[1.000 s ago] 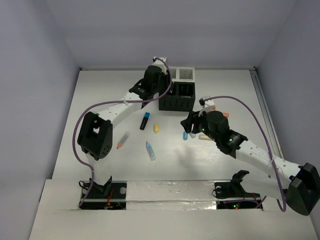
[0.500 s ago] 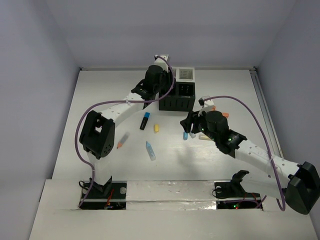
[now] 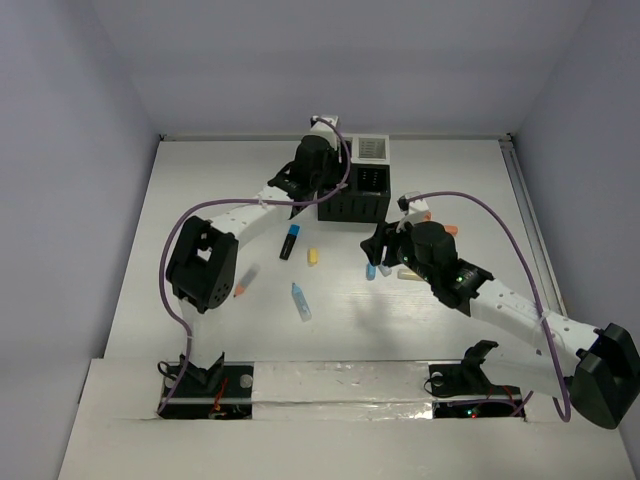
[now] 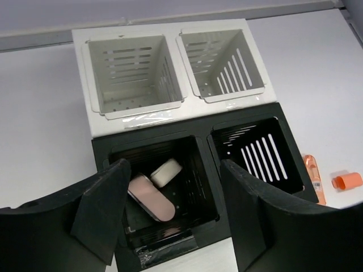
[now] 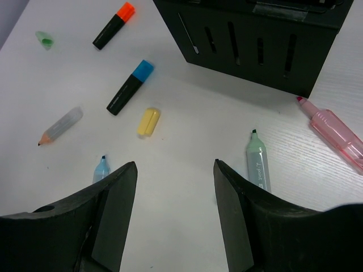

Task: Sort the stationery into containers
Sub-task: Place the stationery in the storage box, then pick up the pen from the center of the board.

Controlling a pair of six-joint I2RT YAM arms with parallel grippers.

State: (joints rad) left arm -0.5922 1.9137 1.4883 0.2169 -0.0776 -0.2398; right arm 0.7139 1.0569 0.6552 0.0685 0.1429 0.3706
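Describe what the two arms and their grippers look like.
Both arms have white links and chunky black joint housings: left arm, right arm. A purple cable loops along each. The left gripper and right gripper have broad, matte black, wedge-shaped fingers.

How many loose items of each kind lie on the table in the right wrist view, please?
Markers: 2 (orange marker, blue marker)
Highlighters: 3 (blue highlighter, teal highlighter, pink highlighter)
Pencil: 1
Small pieces: 2 (yellow piece, green piece)
Total: 8
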